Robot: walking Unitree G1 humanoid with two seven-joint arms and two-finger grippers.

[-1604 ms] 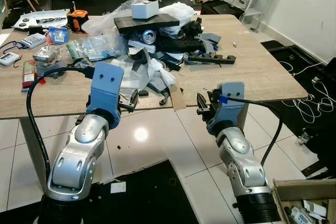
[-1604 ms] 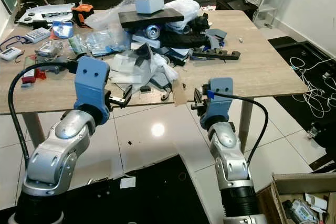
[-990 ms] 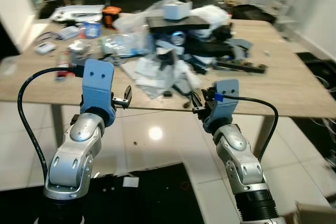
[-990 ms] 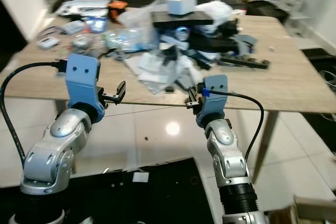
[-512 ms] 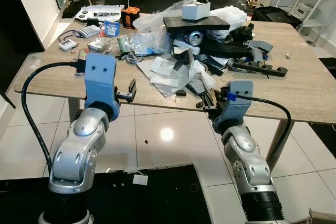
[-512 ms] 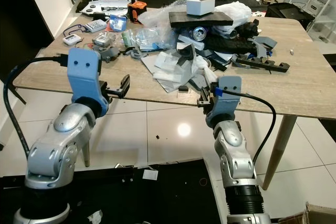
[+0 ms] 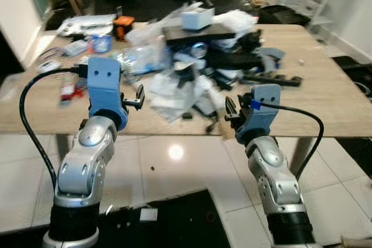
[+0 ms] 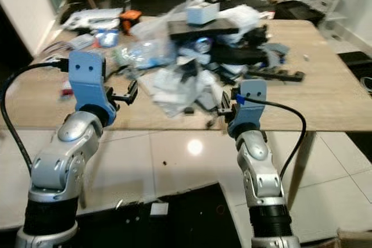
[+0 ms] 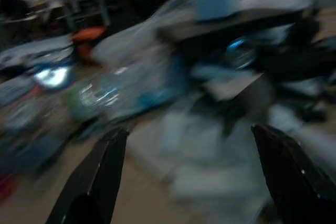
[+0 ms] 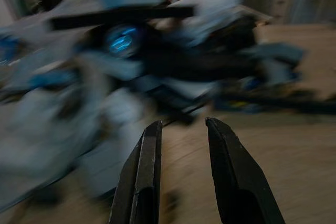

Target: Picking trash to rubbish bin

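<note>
A heap of trash (image 7: 192,68) covers the middle of the wooden table (image 7: 325,103): crumpled white wrappers, clear plastic bags, black foam pieces, and a white box (image 7: 195,19) on a black slab. A shiny can (image 10: 122,39) lies within the heap. My left gripper (image 7: 139,94) hovers at the table's near edge, left of the heap, open wide with nothing between its fingers (image 9: 105,166). At the near edge in front of the heap, my right gripper (image 7: 228,108) is open by a narrow gap and holds nothing. Both wrist views are blurred.
An orange tool (image 7: 121,24), a blue packet (image 7: 100,43) and small devices lie on the table's left part. A long black part (image 7: 273,78) rests right of the heap. White tiles and a black mat (image 7: 174,219) lie below. Shelving stands at the far right.
The whole picture has shifted and blurred, so the camera has moved. Both arms keep the same raised pose at the table edge, and the heap lies as before.
</note>
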